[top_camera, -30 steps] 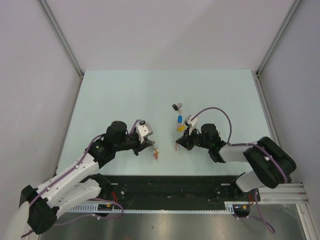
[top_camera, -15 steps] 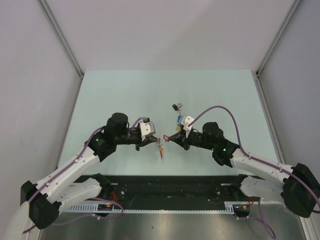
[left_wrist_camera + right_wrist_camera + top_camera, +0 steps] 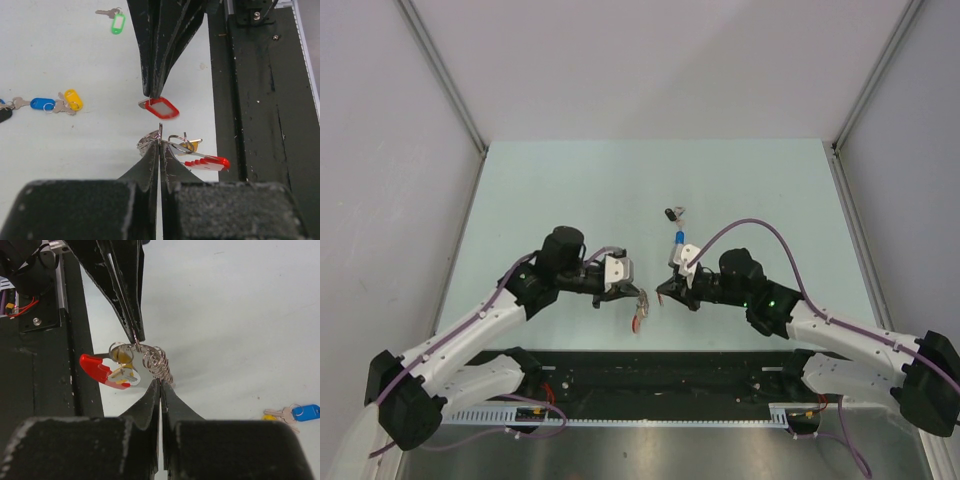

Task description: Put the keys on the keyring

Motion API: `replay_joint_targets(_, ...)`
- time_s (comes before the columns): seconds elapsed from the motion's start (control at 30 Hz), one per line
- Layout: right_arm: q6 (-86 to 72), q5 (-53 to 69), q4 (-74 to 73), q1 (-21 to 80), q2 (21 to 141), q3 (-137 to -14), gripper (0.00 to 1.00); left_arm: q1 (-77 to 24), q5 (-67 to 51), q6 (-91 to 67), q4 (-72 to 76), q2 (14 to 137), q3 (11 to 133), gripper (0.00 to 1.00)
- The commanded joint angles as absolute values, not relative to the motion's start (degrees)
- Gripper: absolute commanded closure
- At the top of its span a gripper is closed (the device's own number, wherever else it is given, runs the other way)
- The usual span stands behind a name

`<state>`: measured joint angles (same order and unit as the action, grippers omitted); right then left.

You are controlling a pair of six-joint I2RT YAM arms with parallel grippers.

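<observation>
My left gripper (image 3: 160, 144) is shut on a metal loop of the keyring (image 3: 207, 162), a red curved band with a silvery coil and a yellow-tagged key hanging from it. It hangs well above the table's near edge (image 3: 638, 318). Facing it, my right gripper (image 3: 152, 95) is shut on the red-tagged key (image 3: 162, 107), a short gap from the keyring's loops. In the right wrist view that key is almost hidden between the right gripper's (image 3: 160, 382) fingers, and the coil (image 3: 158, 363) sits just past the tips. More keys lie on the table: blue tag (image 3: 42, 104), yellow tag (image 3: 73, 98), green tag (image 3: 118, 22), black tag (image 3: 672, 213).
The black base rail (image 3: 270, 100) runs right beside both grippers along the table's near edge. The pale green table (image 3: 560, 190) stretches away behind. Grey walls close in the left, right and far sides.
Both grippers have come together near the table's front edge. The left one has carried the keyring to the right; the right arm has stretched left with the red-tagged key.
</observation>
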<state>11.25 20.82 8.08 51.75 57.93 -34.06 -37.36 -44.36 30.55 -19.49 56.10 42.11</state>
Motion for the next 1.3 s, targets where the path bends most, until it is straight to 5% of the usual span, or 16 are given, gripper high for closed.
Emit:
replay_joint_targets(0.0,12.3,20.3,7.7,52.6,56.3,-36.7,1.00,-38.0,-48.0,34.5,-18.2,56.1,41.0,1.00)
replay_joint_targets(1.27,14.9,17.8,10.1,57.6,59.7,-36.4,1.00,-39.7,-46.8,33.8,-16.8,56.3,39.9,1.00)
